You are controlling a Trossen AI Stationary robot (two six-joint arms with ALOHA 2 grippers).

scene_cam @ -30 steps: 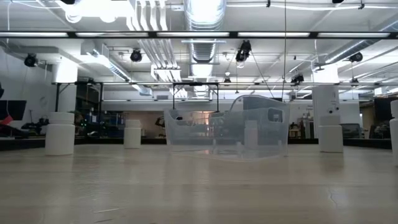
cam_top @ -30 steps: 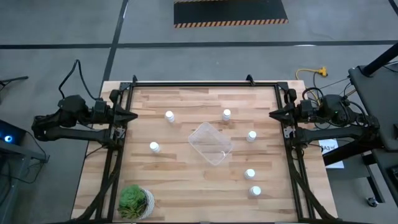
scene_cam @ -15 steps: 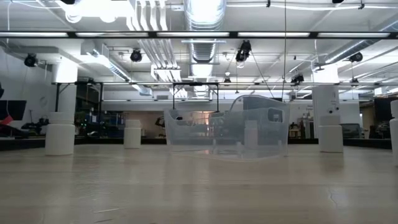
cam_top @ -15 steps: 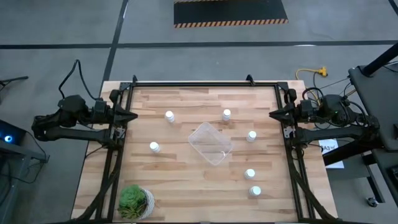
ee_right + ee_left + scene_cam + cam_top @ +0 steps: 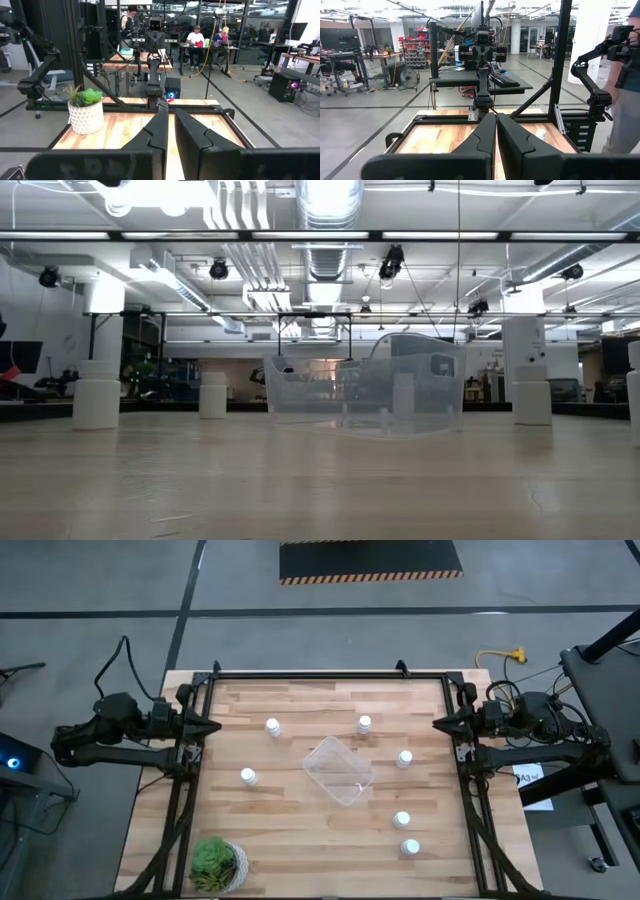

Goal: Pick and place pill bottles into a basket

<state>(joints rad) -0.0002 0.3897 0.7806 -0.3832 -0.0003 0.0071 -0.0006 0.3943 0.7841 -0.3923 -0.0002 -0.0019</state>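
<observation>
Wooden table (image 5: pixel 300 840) holds six pill bottles (image 5: pixel 272 726) (all upright) around one basket (image 5: pixel 339 770).

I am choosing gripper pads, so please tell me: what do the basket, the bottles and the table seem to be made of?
Basket: clear, glossy plastic by its look; the wood grain shows through it. Bottles, such as one left of the basket: opaque white, probably smooth plastic, with round caps. Table: light wooden planks, with visible strips and grain and a matte finish.

A robotics lab or workshop. Exposed ceiling ducts (image 5: pixel 325 205) run across the top of the frame. Seated people (image 5: pixel 195 36) work at benches in the upper middle, on concrete floor (image 5: pixel 300 630).
</observation>
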